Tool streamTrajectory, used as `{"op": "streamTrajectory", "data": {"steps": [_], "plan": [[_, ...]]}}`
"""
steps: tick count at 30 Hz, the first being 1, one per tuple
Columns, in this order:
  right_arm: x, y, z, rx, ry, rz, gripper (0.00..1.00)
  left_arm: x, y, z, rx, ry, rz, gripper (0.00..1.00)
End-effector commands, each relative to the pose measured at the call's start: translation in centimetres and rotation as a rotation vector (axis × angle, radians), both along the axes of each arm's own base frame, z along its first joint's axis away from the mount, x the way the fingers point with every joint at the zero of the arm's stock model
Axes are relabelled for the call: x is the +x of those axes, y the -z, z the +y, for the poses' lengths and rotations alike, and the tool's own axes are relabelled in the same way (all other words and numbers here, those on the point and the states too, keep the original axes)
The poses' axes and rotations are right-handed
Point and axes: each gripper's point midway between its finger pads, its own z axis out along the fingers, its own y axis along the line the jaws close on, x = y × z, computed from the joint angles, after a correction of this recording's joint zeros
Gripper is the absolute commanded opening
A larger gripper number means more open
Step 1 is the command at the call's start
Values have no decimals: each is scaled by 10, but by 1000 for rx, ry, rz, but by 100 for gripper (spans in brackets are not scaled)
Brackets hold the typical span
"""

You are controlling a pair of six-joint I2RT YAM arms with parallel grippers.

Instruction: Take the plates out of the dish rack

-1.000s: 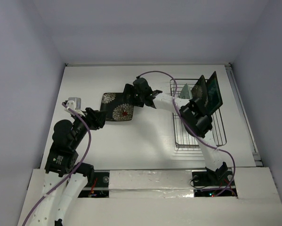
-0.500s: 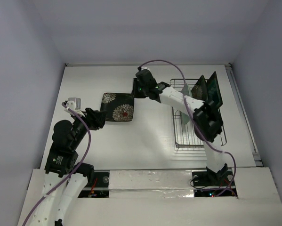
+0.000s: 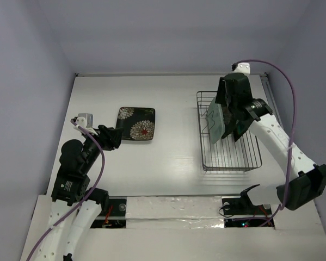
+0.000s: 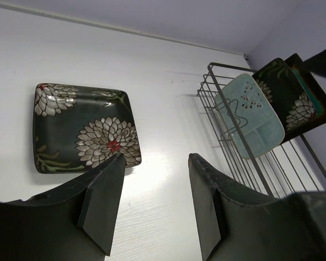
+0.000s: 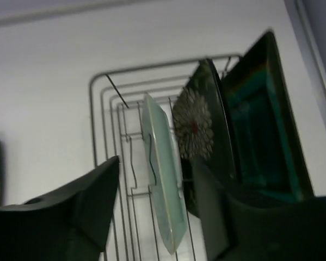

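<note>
One dark floral plate (image 3: 136, 123) lies flat on the white table, left of the wire dish rack (image 3: 244, 157). Three plates stand in the rack: a mint-green one (image 5: 163, 185), a dark floral one (image 5: 194, 130) and a dark one with a teal centre (image 5: 260, 130). My right gripper (image 5: 157, 163) hangs over the rack, open. Its fingers straddle the mint plate's upper edge with a gap on each side. My left gripper (image 4: 154, 157) is open and holds nothing, hovering near the table plate's front corner (image 4: 81, 125).
A raised rail (image 3: 271, 103) runs along the table's right edge, close beside the rack. Pale walls enclose the table at the back and on both sides. The purple cable (image 3: 285, 81) arcs above the right arm.
The right arm swung from the floral plate on the table over to the rack, and its jaws stayed wide open around the mint plate. The left arm stayed still.
</note>
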Motion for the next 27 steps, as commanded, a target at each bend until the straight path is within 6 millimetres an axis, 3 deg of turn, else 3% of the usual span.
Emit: {"op": "streamTrajectory", "data": {"steps": [1, 5, 16, 21, 22, 27], "plan": [[-15, 64, -22, -166, 8, 215, 65, 1, -14, -1, -14, 6, -51, 47], [-8, 88, -18, -197, -28, 287, 66, 1, -13, -1, -14, 6, -48, 47], [11, 133, -27, -299, 16, 435, 44, -1, -15, 0, -16, 4, -59, 47], [13, 129, -36, -349, 52, 447, 28, -4, -19, 1, -21, 1, -73, 47], [14, 123, -38, -359, 65, 435, 20, -4, -19, 1, -22, 3, -76, 47], [12, 101, -49, -416, 94, 420, 4, -7, -23, 2, -24, 1, -91, 47]]}}
